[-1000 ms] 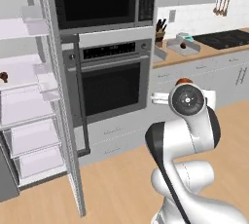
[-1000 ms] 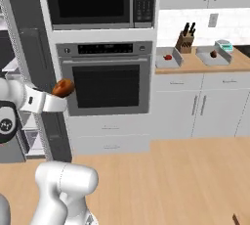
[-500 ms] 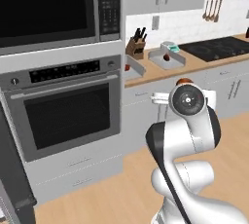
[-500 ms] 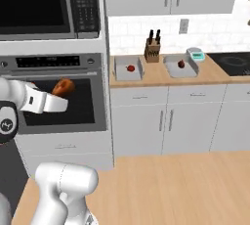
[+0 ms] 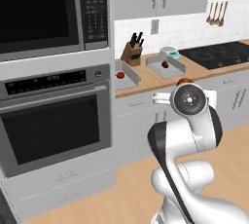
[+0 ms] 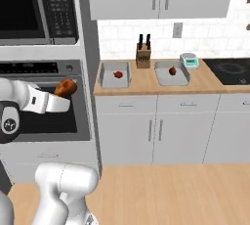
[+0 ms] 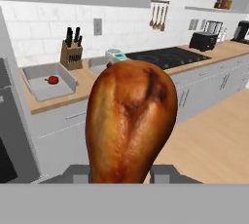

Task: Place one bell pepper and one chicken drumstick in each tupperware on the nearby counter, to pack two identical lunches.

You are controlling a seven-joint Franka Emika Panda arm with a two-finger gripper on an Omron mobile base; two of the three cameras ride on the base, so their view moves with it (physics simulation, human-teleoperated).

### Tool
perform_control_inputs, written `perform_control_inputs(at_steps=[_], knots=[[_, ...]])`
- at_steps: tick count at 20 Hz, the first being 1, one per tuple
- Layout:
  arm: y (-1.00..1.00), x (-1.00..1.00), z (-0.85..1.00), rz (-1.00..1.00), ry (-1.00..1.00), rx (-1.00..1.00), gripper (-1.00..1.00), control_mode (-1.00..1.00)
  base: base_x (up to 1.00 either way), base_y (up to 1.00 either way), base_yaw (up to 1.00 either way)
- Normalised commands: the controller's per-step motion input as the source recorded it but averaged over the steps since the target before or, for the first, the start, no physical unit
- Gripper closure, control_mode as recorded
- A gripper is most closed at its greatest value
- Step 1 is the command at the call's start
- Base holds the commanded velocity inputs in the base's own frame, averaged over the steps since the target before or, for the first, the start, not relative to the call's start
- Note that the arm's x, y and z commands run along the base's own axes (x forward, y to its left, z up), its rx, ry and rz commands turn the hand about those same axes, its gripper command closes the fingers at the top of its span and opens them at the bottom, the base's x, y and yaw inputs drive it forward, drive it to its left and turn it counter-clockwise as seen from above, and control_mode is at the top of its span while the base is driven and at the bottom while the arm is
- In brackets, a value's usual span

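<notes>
Ahead in the left base view, two tubs (image 5: 127, 72) (image 5: 166, 65) sit on the counter (image 5: 160, 79); right base view, gripper (image 6: 62, 102) clamps the drumstick (image 6: 65, 88) well left of them; hand view, drumstick upright, left tub (image 7: 46, 81) ahead-left.

Chicken drumstick (image 7: 130, 123) stood upright, clamped in pincer (image 7: 121, 173). Behind it, counter (image 7: 88, 81) carried grey tupperware (image 7: 34, 84) holding red bell pepper (image 7: 53, 79), beside knife block (image 7: 71, 54).

Tan wood counter (image 6: 146, 83), two grey tupperware trays (image 6: 114, 76) (image 6: 172, 74), knife block (image 6: 142, 56), small scale (image 6: 189, 60)
</notes>
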Motion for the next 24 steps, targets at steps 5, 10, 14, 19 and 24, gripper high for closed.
perform_control_inputs(at_steps=[5, 10, 14, 19, 24], knots=[[0.00, 0.00, 0.00, 0.00, 0.00, 0.00, 1.00, 1.00, 0.96, -1.00, 0.30], [0.00, 0.00, 0.00, 0.00, 0.00, 0.00, 1.00, 1.00, 0.68, -0.99, -0.12], [0.00, 0.00, 0.00, 0.00, 0.00, 0.00, 1.00, 1.00, 0.83, -0.84, -0.37], [0.00, 0.00, 0.00, 0.00, 0.00, 0.00, 1.00, 1.00, 1.00, -0.67, -0.36], [0.00, 0.00, 0.00, 0.00, 0.00, 0.00, 1.00, 1.00, 1.00, -0.38, 0.11]])
